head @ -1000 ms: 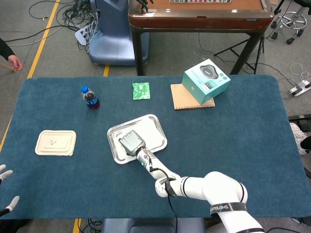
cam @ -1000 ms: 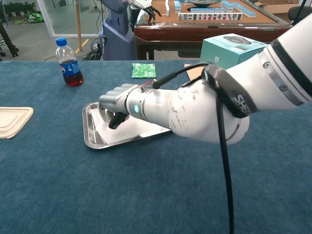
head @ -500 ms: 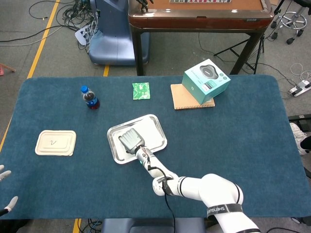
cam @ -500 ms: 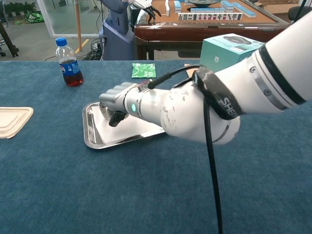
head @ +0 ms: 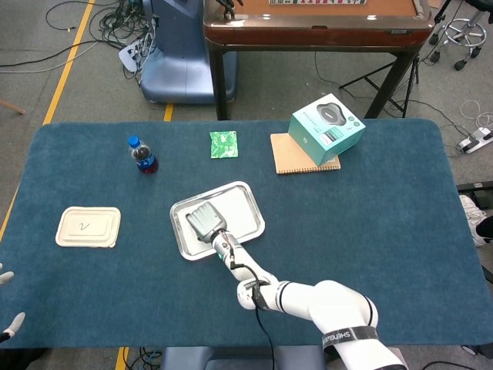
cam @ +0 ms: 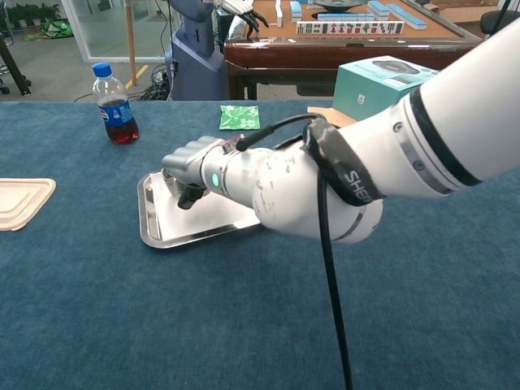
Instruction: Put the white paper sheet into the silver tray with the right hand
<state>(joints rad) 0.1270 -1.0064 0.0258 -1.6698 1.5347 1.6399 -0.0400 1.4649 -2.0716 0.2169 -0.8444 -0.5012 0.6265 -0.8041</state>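
The silver tray [head: 179, 208] lies mid-table, seen closer in the chest view as the same tray [cam: 147, 232]. The white paper sheet [head: 242, 218] lies flat inside it, covering its right part, and shows as a pale sheet [cam: 218, 213] in the chest view. My right hand [head: 203, 220] is over the tray's left half, fingers curled down onto the sheet's left end. In the chest view this hand [cam: 188, 169] grips that end low against the tray floor. Only the fingertips of my left hand [head: 8, 324] show at the bottom-left edge, spread apart and holding nothing.
A cola bottle [head: 142, 155] stands at the back left and a green packet [head: 223, 144] lies behind the tray. A teal box [head: 326, 128] rests on a brown notebook [head: 296, 162] at the back right. A beige lidded container [head: 88, 227] lies left.
My right hand slid a little further left across the tray, and the sheet still lies inside it. My left hand barely moved.
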